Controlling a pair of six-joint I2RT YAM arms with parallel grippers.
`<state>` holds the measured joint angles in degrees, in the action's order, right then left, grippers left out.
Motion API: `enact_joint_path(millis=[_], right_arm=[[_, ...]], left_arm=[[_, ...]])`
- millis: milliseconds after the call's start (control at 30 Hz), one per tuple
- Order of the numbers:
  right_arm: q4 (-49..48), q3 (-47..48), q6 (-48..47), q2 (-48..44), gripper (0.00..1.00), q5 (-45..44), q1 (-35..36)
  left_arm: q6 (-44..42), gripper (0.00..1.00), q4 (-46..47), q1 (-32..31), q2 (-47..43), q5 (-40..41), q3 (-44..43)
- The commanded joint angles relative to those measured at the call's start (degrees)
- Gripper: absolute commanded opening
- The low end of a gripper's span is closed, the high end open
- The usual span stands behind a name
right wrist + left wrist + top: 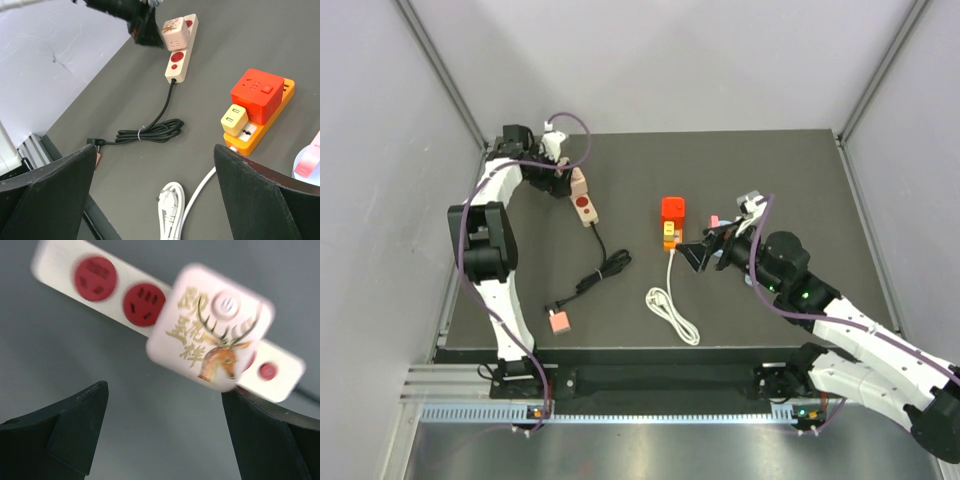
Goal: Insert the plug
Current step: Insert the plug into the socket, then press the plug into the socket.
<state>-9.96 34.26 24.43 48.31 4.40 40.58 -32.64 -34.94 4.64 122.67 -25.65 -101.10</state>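
Plug (673, 208) sits on far end of orange strip (669, 236), which runs near-to-far, just beyond open, empty right end effector (690, 257). Left end effector (164, 389), also open, is well apart.

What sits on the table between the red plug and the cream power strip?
Nothing: the table is bare between the red plug and the cream power strip, in the top and right wrist views. The coiled black cord lies nearer the arms.
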Motion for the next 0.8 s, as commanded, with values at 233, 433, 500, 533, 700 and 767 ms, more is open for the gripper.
enact_joint_path(millis=[233,433,500,533,700,767], right_arm=[[-2.44,3.36,-1.57,0.37,1.00,-0.89,-0.59],[-3.40,3.97,-2.63,2.04,1.00,-1.33,-0.68],[-4.19,4.06,-2.72,2.31,1.00,-1.15,-0.68],[-4.46,3.80,-2.80,2.48,1.00,-1.07,-0.68],[-6.21,2.83,-3.42,2.49,1.00,-1.24,-0.85],[-5.61,3.70,-3.86,2.84,1.00,-0.98,-1.29]], left_arm=[[24.19,0.99,4.60,-0.43,-6.39,9.83,-6.92],[27.18,0.00,6.81,-1.83,-9.55,1.38,-7.45],[28.33,0.00,7.25,-3.67,-10.08,3.33,-7.27],[28.95,0.00,7.34,-4.37,-10.17,3.06,-7.18],[32.55,0.00,5.41,-9.12,-9.12,13.04,-7.01],[34.29,0.00,4.01,-10.18,-7.98,16.49,-6.40]])
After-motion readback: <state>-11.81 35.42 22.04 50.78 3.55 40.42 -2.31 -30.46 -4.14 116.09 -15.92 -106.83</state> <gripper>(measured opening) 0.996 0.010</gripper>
